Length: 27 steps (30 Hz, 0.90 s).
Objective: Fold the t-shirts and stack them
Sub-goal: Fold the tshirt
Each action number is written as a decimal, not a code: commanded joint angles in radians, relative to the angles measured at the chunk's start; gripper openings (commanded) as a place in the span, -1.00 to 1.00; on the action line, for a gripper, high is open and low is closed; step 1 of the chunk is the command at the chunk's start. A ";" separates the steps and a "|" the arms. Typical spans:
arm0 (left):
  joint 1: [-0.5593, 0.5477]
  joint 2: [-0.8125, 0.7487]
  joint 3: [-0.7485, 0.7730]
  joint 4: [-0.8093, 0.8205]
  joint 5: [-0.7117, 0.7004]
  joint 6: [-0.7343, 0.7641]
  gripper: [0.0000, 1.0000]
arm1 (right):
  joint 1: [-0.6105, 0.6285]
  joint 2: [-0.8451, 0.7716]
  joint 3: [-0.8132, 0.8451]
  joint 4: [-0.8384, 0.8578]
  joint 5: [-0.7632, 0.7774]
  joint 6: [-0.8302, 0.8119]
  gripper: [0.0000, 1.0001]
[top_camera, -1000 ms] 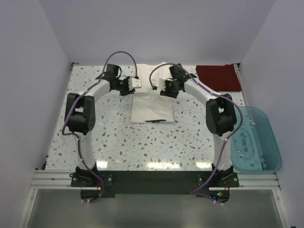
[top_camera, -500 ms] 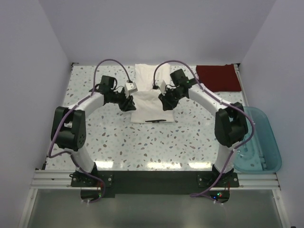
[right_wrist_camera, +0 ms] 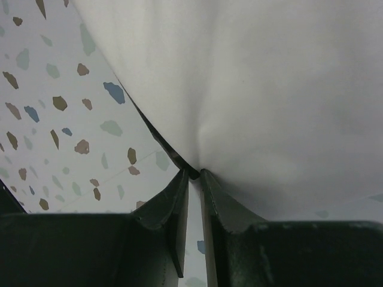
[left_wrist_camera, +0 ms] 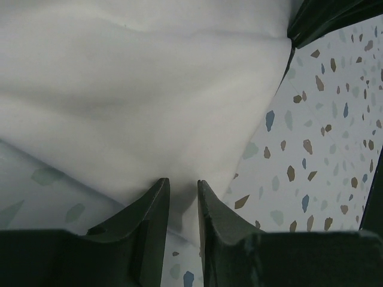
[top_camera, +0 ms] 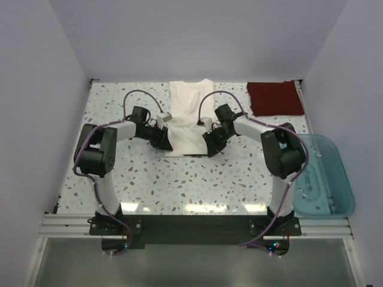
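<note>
White t-shirt [top_camera: 188,116], 12 o'clock on surface [top_camera: 197,179], part-folded, near corners about to be clamped by left end effector [top_camera: 163,139] and right end effector [top_camera: 210,143]; dark red t-shirt [top_camera: 274,97] folded at 2 o'clock; stacking apparently outstanding.

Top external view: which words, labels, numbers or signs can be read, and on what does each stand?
No text can be read.
White t-shirt: small dark mark at its near hem, too small to read.
Dark red t-shirt, teal bin: no text shows.

White t-shirt [top_camera: 188,113] soft matt cloth; table [top_camera: 233,176] glossy speckled; bin [top_camera: 328,149] translucent plastic.
</note>
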 commanded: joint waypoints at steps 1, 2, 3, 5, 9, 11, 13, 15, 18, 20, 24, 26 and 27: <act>0.030 0.008 -0.044 -0.048 -0.057 -0.003 -0.40 | -0.002 -0.013 -0.063 0.008 0.061 -0.015 -0.61; 0.042 0.002 -0.047 -0.069 -0.056 0.006 -0.40 | -0.003 -0.051 -0.083 0.008 0.065 -0.030 -0.60; 0.048 -0.016 -0.044 -0.080 -0.051 0.018 -0.39 | -0.003 -0.071 -0.089 0.007 0.068 -0.043 -0.59; 0.054 -0.048 -0.032 -0.121 -0.013 0.078 -0.35 | -0.003 -0.117 -0.091 -0.025 0.062 -0.078 -0.53; 0.056 -0.208 -0.013 -0.167 0.047 0.233 -0.17 | -0.003 -0.282 -0.106 -0.047 0.073 -0.199 -0.23; 0.053 -0.258 -0.024 -0.166 0.044 0.331 -0.14 | 0.000 -0.327 -0.123 -0.025 0.100 -0.266 -0.16; 0.051 -0.317 -0.053 -0.148 0.019 0.440 -0.09 | 0.008 -0.367 -0.140 0.017 0.125 -0.316 -0.10; 0.045 -0.361 -0.102 -0.132 -0.007 0.520 -0.04 | 0.034 -0.372 -0.163 0.065 0.166 -0.385 -0.10; 0.015 -0.415 -0.187 -0.051 -0.060 0.644 0.00 | 0.075 -0.363 -0.192 0.134 0.211 -0.455 -0.08; -0.024 -0.447 -0.248 0.015 -0.097 0.722 0.01 | 0.099 -0.352 -0.216 0.160 0.220 -0.504 -0.06; -0.084 -0.463 -0.317 0.110 -0.171 0.801 0.02 | 0.126 -0.317 -0.250 0.222 0.243 -0.570 0.01; -0.120 -0.448 -0.336 0.121 -0.198 0.844 0.02 | 0.133 -0.295 -0.258 0.247 0.259 -0.581 0.09; -0.130 -0.444 -0.342 0.132 -0.206 0.856 0.02 | 0.135 -0.289 -0.258 0.249 0.260 -0.586 0.09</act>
